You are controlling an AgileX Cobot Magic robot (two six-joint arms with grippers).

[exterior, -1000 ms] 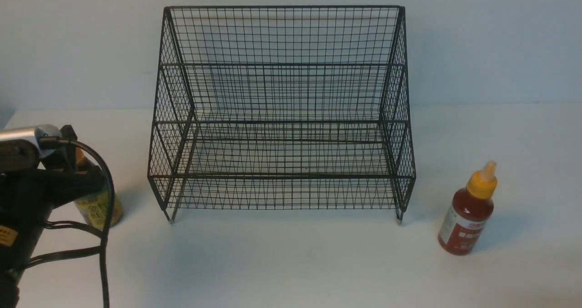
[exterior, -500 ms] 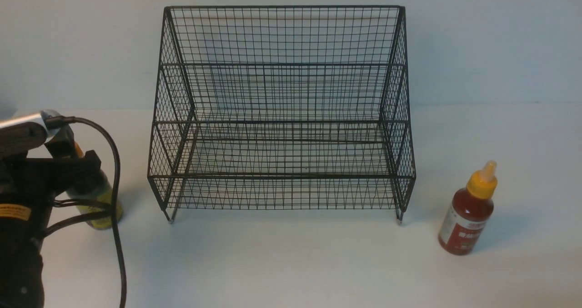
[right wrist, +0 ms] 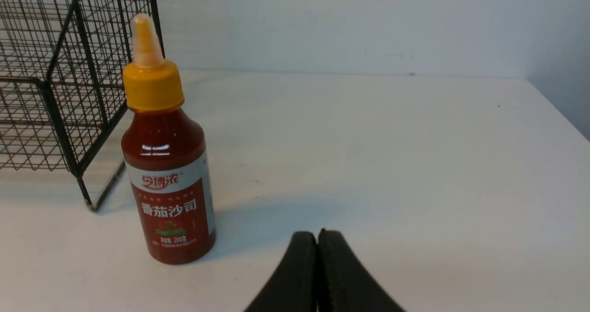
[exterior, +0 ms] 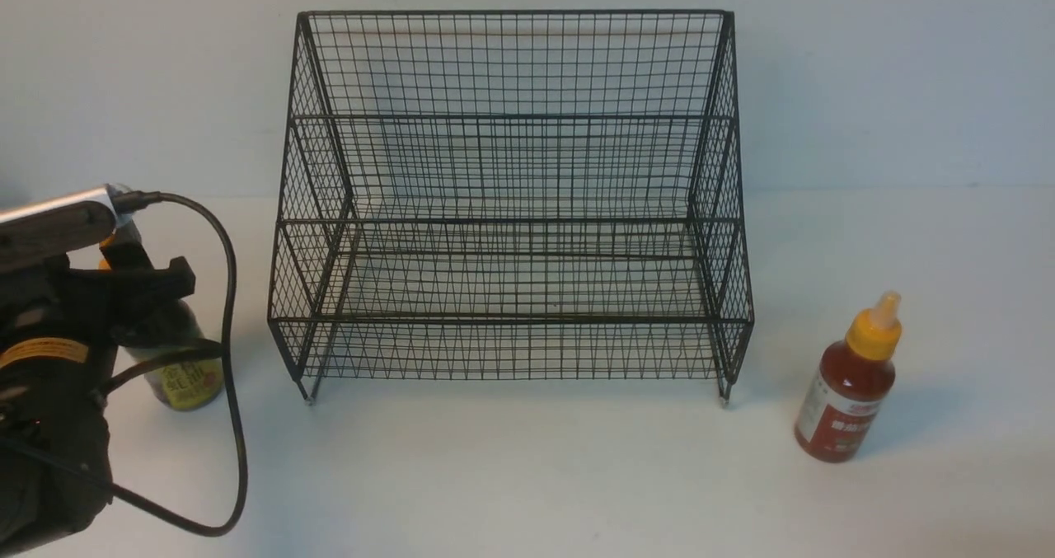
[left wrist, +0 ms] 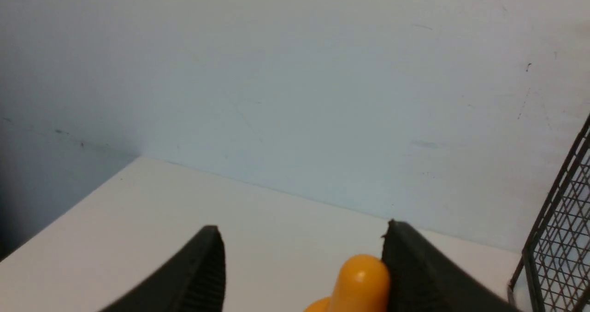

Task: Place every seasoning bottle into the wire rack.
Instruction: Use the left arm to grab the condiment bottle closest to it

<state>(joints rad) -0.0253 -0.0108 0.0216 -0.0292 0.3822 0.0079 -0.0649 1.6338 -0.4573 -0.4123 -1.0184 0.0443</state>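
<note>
Left gripper (left wrist: pixel 302 226) seen spread around cap (left wrist: pixel 362 279) of dark seasoning bottle (exterior: pixel 185 377) — apparently unclamped; right gripper (right wrist: pixel 317 232) pressed closed, empty, near ketchup bottle (right wrist: pixel 168 173).

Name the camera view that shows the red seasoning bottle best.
The right wrist view: the red bottle stands close, whole, its label readable, beside the wire rack. The front view shows it small, right of the rack. The left wrist view lacks it.

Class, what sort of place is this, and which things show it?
Likely a staged test bench: white table, plain wall, just a wire rack, red bottle and dark bottle.
</note>
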